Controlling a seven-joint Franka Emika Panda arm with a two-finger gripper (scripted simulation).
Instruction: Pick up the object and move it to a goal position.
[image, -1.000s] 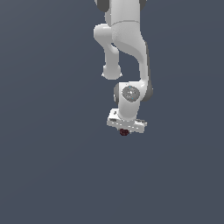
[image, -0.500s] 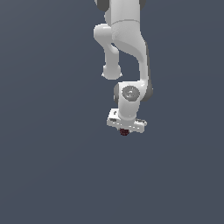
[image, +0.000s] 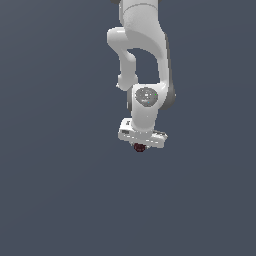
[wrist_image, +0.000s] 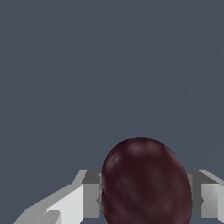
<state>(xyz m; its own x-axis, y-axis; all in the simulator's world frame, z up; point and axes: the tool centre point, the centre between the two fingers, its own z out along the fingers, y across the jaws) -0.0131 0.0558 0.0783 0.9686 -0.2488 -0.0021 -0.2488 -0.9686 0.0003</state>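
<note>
The backdrop (image: 55, 190) is one flat, even slate blue-grey. It fills both views from edge to edge. The light is soft and uniform, with a faintly darker band crossing it diagonally.

A plain, flat slate-grey backdrop (image: 55, 190) fills both views, evenly lit and unmarked; whether it is a floor or a wall cannot be told

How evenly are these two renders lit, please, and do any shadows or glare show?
Exterior view: flat, even light, soft shading on the white arm, no cast shadow on the grey background; the maroon ball is tiny. Wrist view: ball looms large, faint soft highlights, no glare, edges slightly soft.
</note>
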